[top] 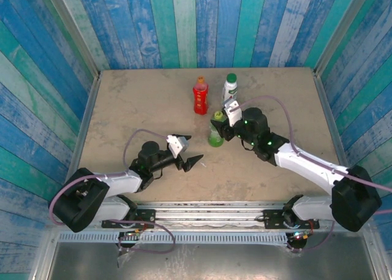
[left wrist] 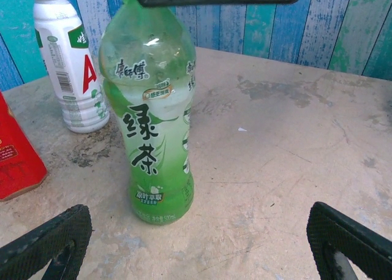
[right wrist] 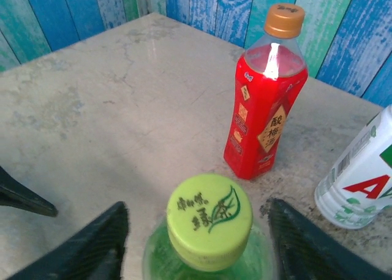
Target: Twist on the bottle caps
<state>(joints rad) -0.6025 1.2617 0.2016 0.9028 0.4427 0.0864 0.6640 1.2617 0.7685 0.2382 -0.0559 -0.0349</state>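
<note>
While the right gripper (right wrist: 196,246) hangs over the green bottle (top: 215,136), its two fingers (right wrist: 92,246) stand apart on either side of the yellow-green cap (right wrist: 209,219). A gap shows on each side, so they clamp nothing. That cap sits on the bottle's neck; how tightly it is turned I cannot tell. The bottle stands upright near the middle of the table (top: 122,108). Behind it, toward the back wall, the red bottle (right wrist: 263,121) stands upright wearing its orange cap (right wrist: 284,19). Just to its right, the white bottle (top: 229,91) carries the dark green cap (top: 231,78). The three bottles stand close together but apart from one another. The left gripper (top: 188,152) hovers well above the near side of the table, left of the green bottle and pointed toward it, its fingers spread wide over bare tabletop.
</note>
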